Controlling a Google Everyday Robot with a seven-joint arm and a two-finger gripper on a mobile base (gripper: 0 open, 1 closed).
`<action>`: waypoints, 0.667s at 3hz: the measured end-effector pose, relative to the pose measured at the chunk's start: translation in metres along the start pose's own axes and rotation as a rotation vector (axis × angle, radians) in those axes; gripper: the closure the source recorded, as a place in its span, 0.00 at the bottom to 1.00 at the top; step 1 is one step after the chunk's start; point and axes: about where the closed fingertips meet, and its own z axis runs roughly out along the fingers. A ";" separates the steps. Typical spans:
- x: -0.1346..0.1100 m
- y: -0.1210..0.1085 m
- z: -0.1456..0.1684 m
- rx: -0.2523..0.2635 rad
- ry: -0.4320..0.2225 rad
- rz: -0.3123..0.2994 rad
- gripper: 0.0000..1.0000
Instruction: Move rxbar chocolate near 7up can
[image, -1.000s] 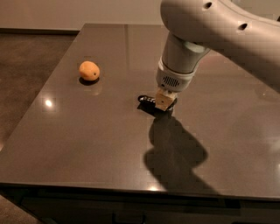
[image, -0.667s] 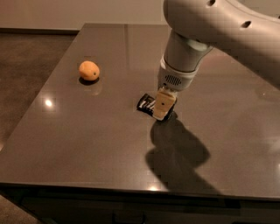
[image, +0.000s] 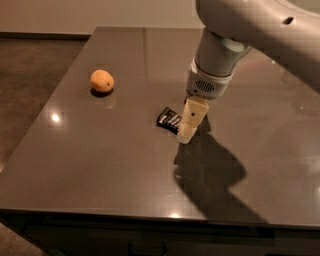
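I count one dark table (image: 100, 165). On it lies one snack bar (image: 169, 120), black with white text, and one orange fruit (image: 102, 80), well to the left of the snack bar. One robot arm (image: 250, 30) reaches in, with one gripper (image: 186, 132), just beside the snack bar on its right.

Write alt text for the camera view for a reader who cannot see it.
The robot's hand is down at the right end of the black rxbar chocolate near the middle of a dark table. A round orange fruit sits apart, farther back on the left. No 7up can shows.
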 end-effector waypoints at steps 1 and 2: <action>0.008 -0.006 -0.017 -0.039 -0.086 -0.047 0.00; 0.019 -0.013 -0.033 -0.051 -0.138 -0.073 0.00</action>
